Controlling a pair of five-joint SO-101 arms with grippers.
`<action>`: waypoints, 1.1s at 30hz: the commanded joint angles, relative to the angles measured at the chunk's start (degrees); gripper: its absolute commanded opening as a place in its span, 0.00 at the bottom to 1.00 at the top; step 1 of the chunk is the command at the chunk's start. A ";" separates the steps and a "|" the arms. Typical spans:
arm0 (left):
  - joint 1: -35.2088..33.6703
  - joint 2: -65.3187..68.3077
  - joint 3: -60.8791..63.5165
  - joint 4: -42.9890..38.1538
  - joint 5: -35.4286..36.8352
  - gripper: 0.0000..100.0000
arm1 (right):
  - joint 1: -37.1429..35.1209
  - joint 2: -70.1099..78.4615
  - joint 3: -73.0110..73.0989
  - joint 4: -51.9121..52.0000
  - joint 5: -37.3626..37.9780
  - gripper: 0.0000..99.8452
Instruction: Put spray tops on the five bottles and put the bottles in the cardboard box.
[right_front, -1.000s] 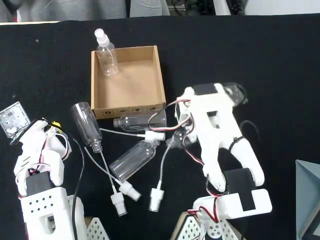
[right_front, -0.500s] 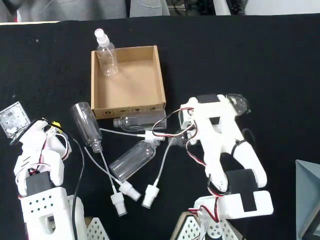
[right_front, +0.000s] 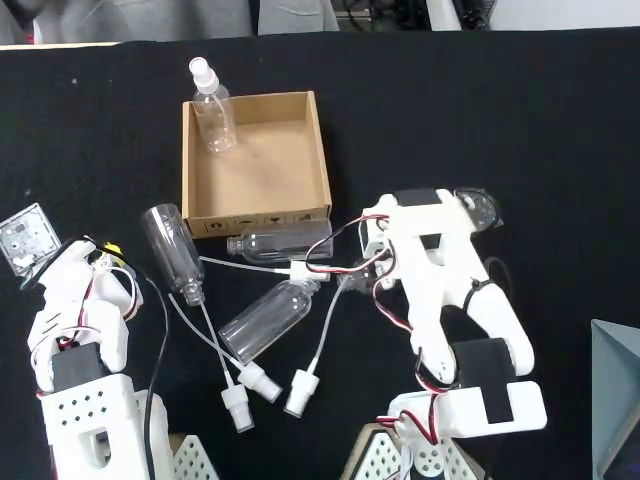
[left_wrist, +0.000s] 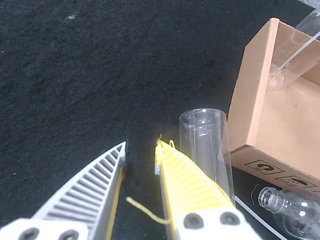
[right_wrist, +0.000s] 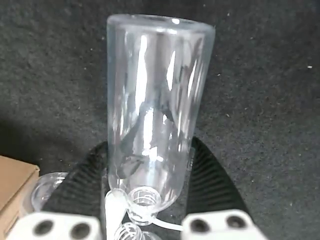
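- Black table (right_front: 560, 120): carries all the items listed.
- Cardboard box (right_front: 265, 170): open, on the far side of the table. A capped bottle (right_front: 212, 115) leans in over its far left corner.
- Right gripper (right_wrist: 150, 145): jaws clamped on a clear held bottle (right_wrist: 155, 90), right of the box.
- Left gripper (left_wrist: 141, 147): jaws parted, nothing between them.
- Uncapped bottles (right_front: 265, 320): three lying just in front of the box.
- Loose spray tops (right_front: 300, 392): lying nearer the arms.

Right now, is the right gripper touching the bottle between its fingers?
Touching. The right wrist view shows the bottle wedged between the right gripper, with its black pads against both sides and no gap.
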 joint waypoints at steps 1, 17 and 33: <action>-0.48 -1.05 -1.10 -1.23 -0.62 0.09 | 1.93 -3.30 -0.22 -0.88 -0.70 0.02; -0.48 -1.05 -1.10 -1.23 -0.62 0.09 | 1.58 -3.74 -0.22 -0.88 -0.79 0.43; -0.48 -1.05 -1.10 -1.23 -0.62 0.09 | 1.58 -3.82 -12.00 13.19 -0.70 0.57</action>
